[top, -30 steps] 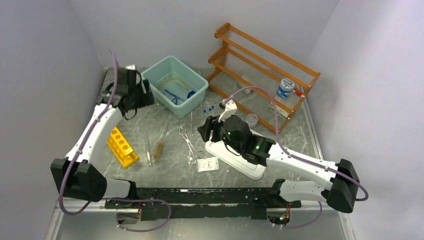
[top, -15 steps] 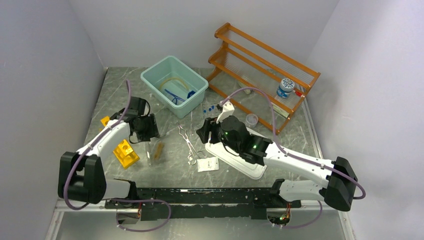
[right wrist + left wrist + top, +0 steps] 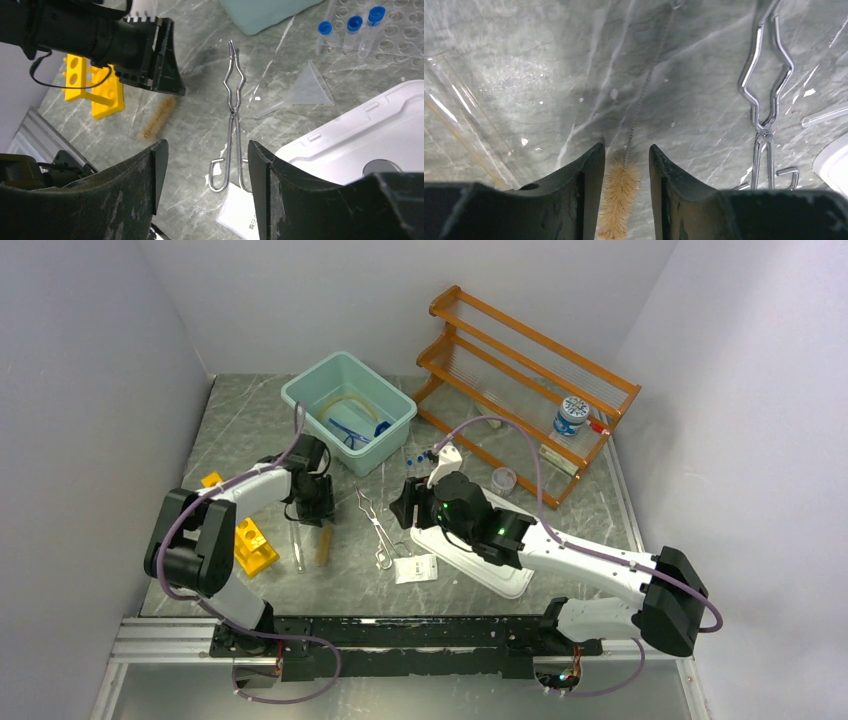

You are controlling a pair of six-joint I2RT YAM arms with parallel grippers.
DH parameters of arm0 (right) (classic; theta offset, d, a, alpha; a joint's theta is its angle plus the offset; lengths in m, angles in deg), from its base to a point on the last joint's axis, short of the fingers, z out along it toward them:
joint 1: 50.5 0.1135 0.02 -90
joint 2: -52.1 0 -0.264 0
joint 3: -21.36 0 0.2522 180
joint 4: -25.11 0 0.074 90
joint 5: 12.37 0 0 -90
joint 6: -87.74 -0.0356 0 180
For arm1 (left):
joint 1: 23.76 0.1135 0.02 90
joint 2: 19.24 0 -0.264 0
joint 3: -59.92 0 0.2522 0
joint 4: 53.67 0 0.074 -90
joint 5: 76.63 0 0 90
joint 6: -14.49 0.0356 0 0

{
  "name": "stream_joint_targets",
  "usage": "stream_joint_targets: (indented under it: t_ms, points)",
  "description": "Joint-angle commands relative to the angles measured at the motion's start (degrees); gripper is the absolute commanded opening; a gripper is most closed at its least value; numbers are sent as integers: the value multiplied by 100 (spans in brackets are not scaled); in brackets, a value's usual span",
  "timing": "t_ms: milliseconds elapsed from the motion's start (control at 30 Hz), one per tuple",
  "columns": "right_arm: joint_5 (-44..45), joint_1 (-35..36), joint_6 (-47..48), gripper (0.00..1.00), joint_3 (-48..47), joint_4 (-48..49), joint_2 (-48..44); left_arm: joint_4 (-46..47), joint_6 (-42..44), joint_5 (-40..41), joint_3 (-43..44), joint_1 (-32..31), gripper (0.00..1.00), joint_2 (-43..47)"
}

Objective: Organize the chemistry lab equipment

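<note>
Yellow rack [image 3: 245,540] sits at the far-left of the loose items, near edge of the table. A clear glass tube [image 3: 297,545] lies just right of it.

Next over is the brush [image 3: 620,192], flat on the table. Long axis runs roughly near-to-far: bristle head at the near end, thin wire stem leading off toward the far side.

L gripper [image 3: 625,150] is right down on it. Jaws partly open, one finger each side of the bristle head, so they'd shut across the axis, not along it. Only slim gaps either side. No firm clamp visible yet, so I'd call it astride, not held. Brush is centred btwn the fingers and no sideways shift looks needed. L arm is clearly the nearer one.

Metal tongs [image 3: 232,125] lie well right of the brush, also roughly near-to-far, loop end nearest.

R gripper [image 3: 206,145] hangs to the right of the tongs' far half, jaws wide, nothing in them, clear of the table. Probably next in line for it, after the brush.
</note>
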Motion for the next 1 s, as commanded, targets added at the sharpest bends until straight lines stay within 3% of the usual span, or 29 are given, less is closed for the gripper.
stream_joint_targets:
  t_ms: [0,167,400,700,833,967]
  points:
    - [13,-58,7,63,59,341,-86,-134,10,723,215,-336,42,-112]
    - [54,-53,24,63,29,269,-101,-110,-4,811,193,-504,31,-217]
    - [55,-55,11,63,67,283,-231,-238,65,984,226,-606,5,157]
    - [148,-52,38,63,-65,195,-311,-676,130,685,458,-617,5,1473]
    - [325,-67,-35,63,-23,203,-389,-1009,-16,985,991,-609,5,2154]
    - [718,-87,-284,62,-38,159,-467,-814,-169,649,1759,-609,5,2573]
